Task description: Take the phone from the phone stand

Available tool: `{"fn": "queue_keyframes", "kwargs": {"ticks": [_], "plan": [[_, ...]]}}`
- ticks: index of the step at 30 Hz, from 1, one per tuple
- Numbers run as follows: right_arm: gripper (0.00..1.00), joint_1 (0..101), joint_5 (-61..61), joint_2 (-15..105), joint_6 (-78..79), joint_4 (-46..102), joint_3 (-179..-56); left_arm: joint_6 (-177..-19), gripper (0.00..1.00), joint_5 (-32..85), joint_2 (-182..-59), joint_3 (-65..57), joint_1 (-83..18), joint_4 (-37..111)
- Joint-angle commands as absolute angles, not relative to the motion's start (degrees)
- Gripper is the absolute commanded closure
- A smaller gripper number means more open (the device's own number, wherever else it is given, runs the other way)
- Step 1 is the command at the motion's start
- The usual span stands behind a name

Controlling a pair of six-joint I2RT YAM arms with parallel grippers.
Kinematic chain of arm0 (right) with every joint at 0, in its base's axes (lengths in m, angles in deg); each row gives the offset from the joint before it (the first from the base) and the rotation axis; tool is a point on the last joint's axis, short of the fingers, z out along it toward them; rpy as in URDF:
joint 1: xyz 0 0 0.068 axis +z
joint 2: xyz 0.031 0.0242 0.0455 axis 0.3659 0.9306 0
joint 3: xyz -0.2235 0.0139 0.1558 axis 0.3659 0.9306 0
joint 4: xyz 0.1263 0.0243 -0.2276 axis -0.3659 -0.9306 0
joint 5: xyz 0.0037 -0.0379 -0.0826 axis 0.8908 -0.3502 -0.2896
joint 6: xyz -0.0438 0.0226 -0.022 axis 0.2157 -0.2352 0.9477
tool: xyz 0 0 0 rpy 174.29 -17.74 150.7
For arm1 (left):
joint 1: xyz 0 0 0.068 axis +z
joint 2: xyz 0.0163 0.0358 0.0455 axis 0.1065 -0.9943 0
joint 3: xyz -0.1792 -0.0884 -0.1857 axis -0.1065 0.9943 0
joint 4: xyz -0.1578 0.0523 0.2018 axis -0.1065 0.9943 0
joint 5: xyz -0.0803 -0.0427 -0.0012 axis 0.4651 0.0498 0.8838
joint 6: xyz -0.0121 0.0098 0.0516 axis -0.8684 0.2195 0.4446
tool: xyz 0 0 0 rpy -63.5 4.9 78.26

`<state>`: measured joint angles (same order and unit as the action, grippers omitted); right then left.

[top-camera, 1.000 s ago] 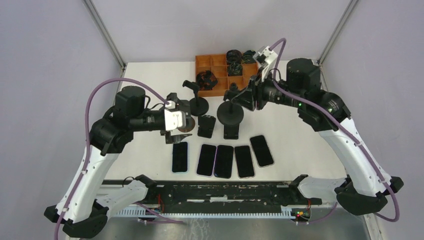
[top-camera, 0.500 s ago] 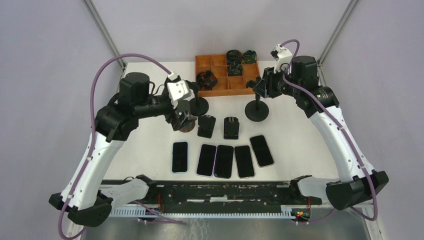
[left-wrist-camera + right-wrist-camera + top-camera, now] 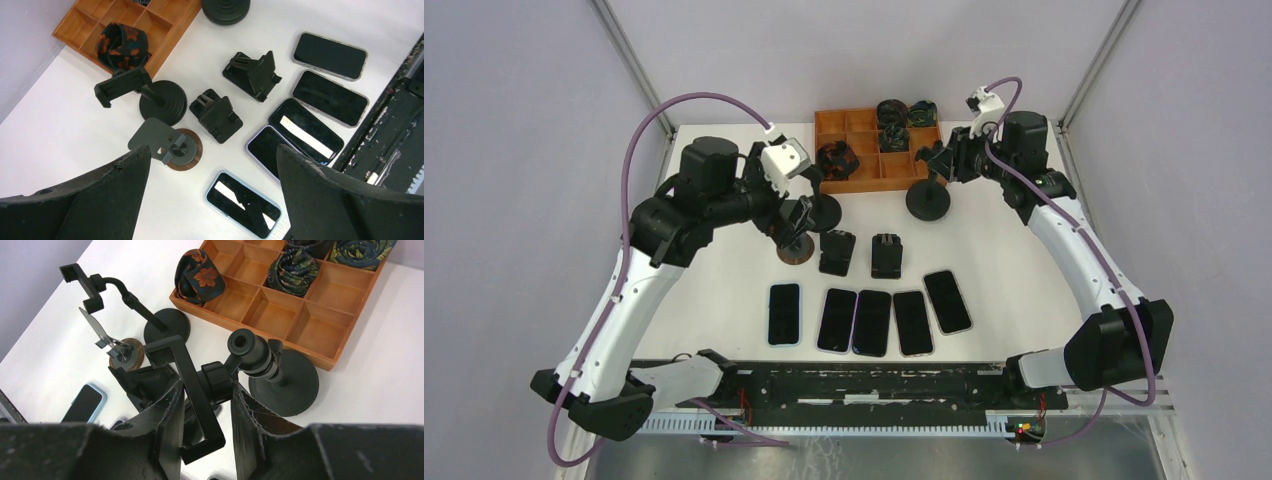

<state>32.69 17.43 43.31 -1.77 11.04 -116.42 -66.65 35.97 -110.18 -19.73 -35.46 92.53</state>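
Right wrist: stand (image 3: 251, 354) within right claw (image 3: 206, 388)

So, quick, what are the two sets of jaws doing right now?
Left gripper: jaws open, empty.
Right gripper: jaws closed on a black phone stand.

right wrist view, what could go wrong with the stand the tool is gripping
The right tool pinches the clamp stand only at its joint, so the stand may swivel or slip. Its round base sits close to the wooden tray and could knock it.
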Motion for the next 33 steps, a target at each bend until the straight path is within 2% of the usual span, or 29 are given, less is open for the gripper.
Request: {"fn": "queue_keyframes", "kwargs": {"ticks": [1, 8, 10, 13, 15, 16, 22, 26, 33], "plan": [[1.00, 31.9, 20.1, 42.1, -1.5, 23.5, -115.6, -71.5, 0.00, 31.4, -109.9, -19.5, -35.4, 91.9], [0.94, 31.2, 19.9, 42.7, -0.6, 20.8, -114.0, -73.9, 0.00, 26.3, -111.4, -17.5, -34.9, 90.0], [0.86, 31.0, 19.4, 42.6, -0.6, 20.3, -114.0, -73.9, 0.00, 26.2, -111.1, -16.8, -34.9, 89.2], [0.51, 30.9, 18.6, 42.6, -0.8, 19.4, -114.3, -73.7, 0.00, 25.9, -109.6, -14.2, -34.8, 86.2], [0.24, 30.9, 16.6, 42.4, -0.6, 17.6, -115.4, -73.9, 0.00, 25.7, -108.2, -11.7, -34.8, 83.4], [0.04, 30.9, 15.1, 41.9, -0.6, 17.0, -115.7, -74.0, 0.00, 25.7, -107.7, -10.6, -34.7, 82.1], [0.02, 30.8, 3.0, 35.6, -1.0, 17.0, -114.9, -74.9, 0.00, 28.2, -107.9, -6.9, -29.8, 75.2], [0.02, 30.8, -7.3, 29.8, -1.6, 17.4, -113.9, -76.7, 0.00, 36.5, -112.4, -8.2, -15.3, 71.4], [0.02, 30.7, -36.2, 19.7, -3.1, 19.4, -102.9, -73.4, 0.00, 37.6, -115.4, 1.1, -3.5, 61.4]]}}
